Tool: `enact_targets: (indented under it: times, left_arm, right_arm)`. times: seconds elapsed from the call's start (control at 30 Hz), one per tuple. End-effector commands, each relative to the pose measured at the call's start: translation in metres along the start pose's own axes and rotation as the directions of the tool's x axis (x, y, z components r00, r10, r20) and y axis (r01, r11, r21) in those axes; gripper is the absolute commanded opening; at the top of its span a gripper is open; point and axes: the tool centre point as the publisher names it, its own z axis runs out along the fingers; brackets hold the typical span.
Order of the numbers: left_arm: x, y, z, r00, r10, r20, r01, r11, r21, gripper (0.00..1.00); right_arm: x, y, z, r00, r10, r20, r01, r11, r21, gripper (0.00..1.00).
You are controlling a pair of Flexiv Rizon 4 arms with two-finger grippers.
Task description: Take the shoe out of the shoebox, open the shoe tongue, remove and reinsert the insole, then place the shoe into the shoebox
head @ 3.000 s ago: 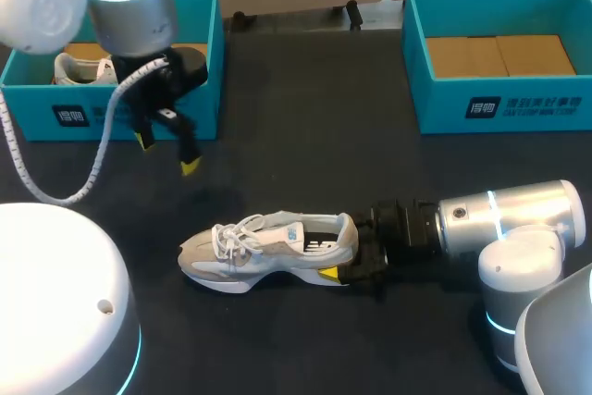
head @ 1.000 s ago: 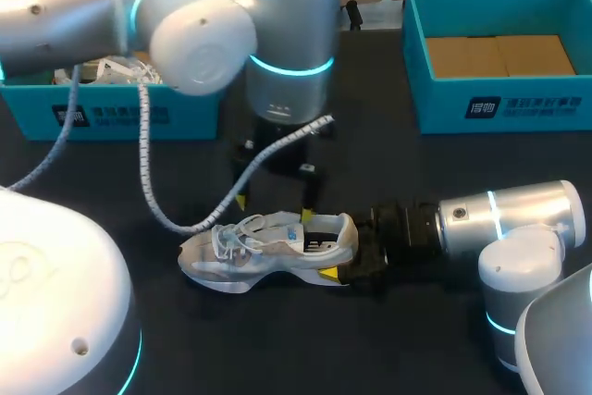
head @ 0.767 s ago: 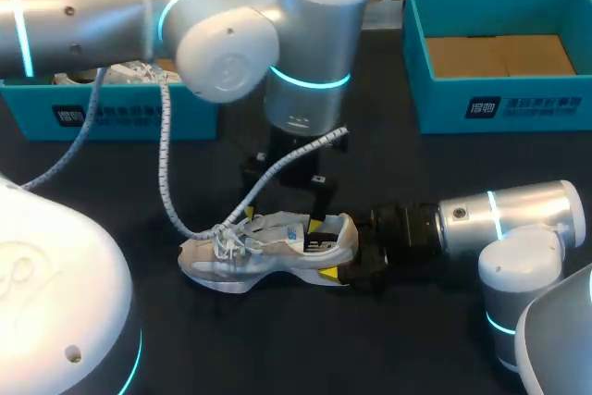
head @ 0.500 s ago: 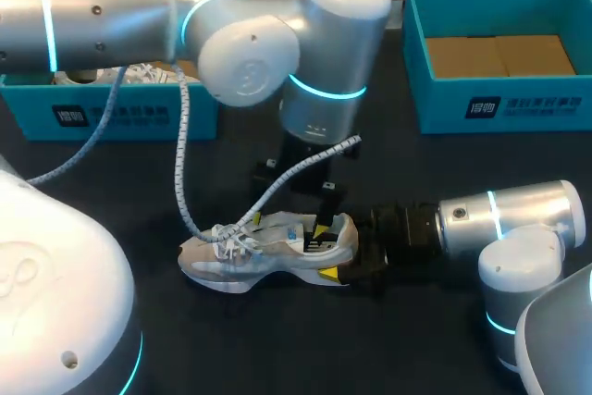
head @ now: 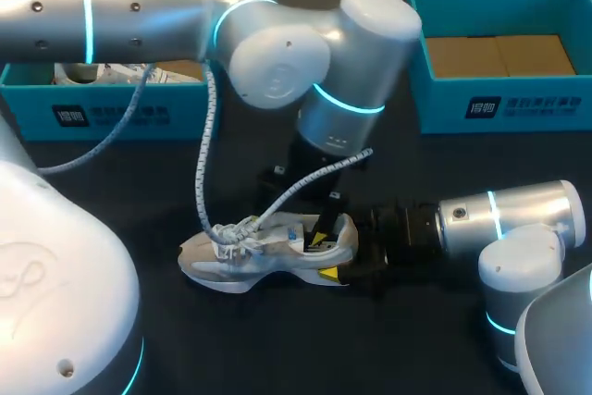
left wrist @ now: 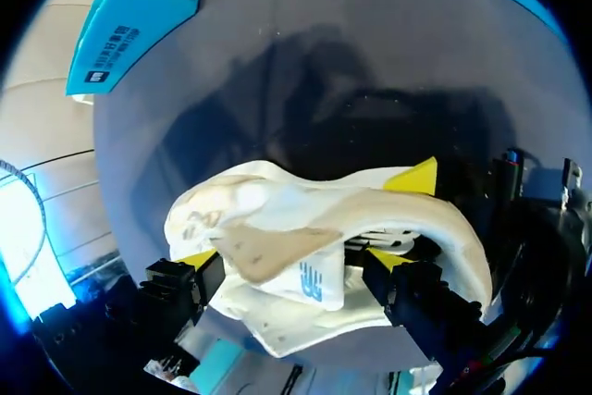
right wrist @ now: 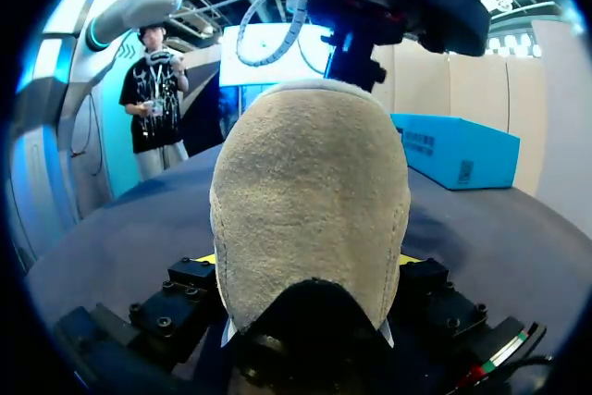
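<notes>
Right gripper (right wrist: 308, 261) is clamping the shoe (head: 242, 261) by the heel between both fingers, while left gripper (left wrist: 294, 259), fingers spread wide, is straddling the tongue (left wrist: 277, 249).

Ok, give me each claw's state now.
Left claw: astride the tongue; open, gripping nothing.
Right claw: closed on the shoe, at its heel.

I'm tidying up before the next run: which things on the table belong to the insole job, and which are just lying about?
In the job: shoe, left gripper above it, right gripper holding it, empty shoebox (probably its destination), other shoebox, second shoe inside it.
Lying about: nothing.
</notes>
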Motion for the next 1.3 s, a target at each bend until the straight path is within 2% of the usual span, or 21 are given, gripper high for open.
enact_targets:
  times: [0.03,0.4,0.7,1.03,1.27,1.3]
  left_arm:
    - [0.007,-0.002,0.005,0.999,-0.003,0.038,0.004,1.000,-0.012,1.00]
    - [-0.008,-0.002,0.013,0.995,-0.010,0.101,0.015,0.998,-0.055,1.00]
    - [-0.020,0.003,0.013,0.990,0.008,0.143,-0.001,0.999,-0.049,1.00]
    - [-0.030,0.010,0.008,0.991,0.009,0.134,-0.006,1.000,-0.023,1.00]
    - [-0.037,0.014,0.006,0.993,0.003,0.120,-0.002,1.000,-0.007,0.83]
    - [-0.039,0.014,0.006,0.993,0.001,0.117,0.000,1.000,-0.005,0.74]
  right_arm:
    - [0.001,0.001,0.001,1.000,0.000,0.001,0.000,1.000,0.004,0.00]
    - [0.001,0.001,0.001,1.000,0.000,0.001,0.000,1.000,0.004,0.00]
    - [0.001,0.001,0.001,1.000,0.000,0.001,0.000,1.000,0.004,0.00]
    - [0.001,0.001,0.001,1.000,0.000,0.001,0.000,1.000,0.004,0.00]
    - [0.001,0.001,0.001,1.000,0.000,0.001,0.000,1.000,0.004,0.00]
    - [0.001,0.001,0.001,1.000,0.000,0.001,0.000,1.000,0.004,0.00]
